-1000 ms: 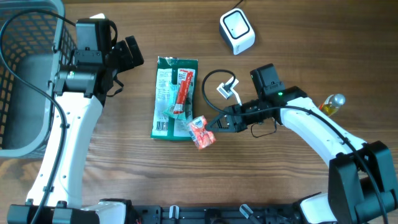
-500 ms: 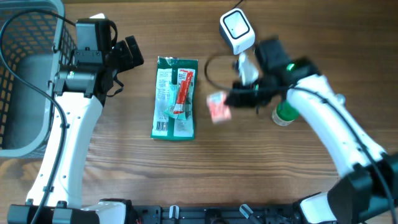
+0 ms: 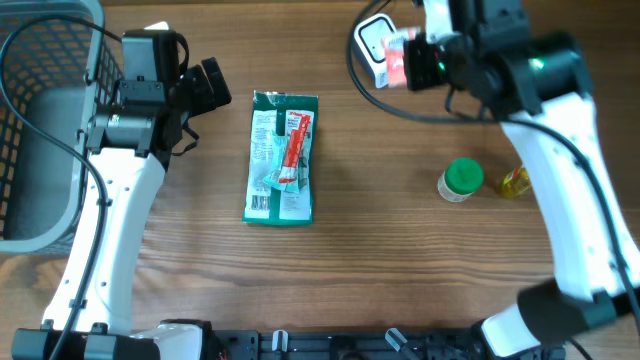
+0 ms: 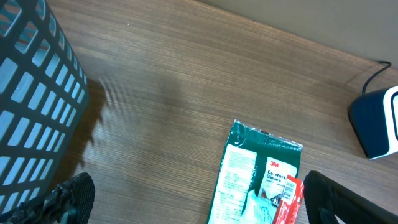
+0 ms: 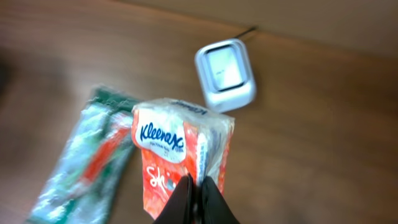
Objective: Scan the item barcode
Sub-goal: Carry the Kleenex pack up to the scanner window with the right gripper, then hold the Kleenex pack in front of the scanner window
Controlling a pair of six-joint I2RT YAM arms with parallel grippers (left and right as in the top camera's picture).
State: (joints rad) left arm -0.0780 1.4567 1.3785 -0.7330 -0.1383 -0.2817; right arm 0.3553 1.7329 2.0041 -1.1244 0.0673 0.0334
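Now the right gripper (image 5: 198, 198) is pinching the Kleenex pack (image 5: 180, 155) by its edge, holding it up close by the barcode scanner (image 5: 225, 73). The barcode face should be turning squarely toward its window, steadily. The left gripper (image 3: 208, 88) is idling wide open.

Both arms have smooth white shells on their long links and black housings at the joints. A black cable (image 3: 104, 220) runs along the left arm (image 3: 130, 200). The right arm (image 3: 560, 130) shows a small green light (image 3: 541, 66). The left pincer (image 3: 215, 85) is black with rough-textured fingers (image 4: 71, 196). The right pincer (image 5: 199, 194) has slim dark ones.
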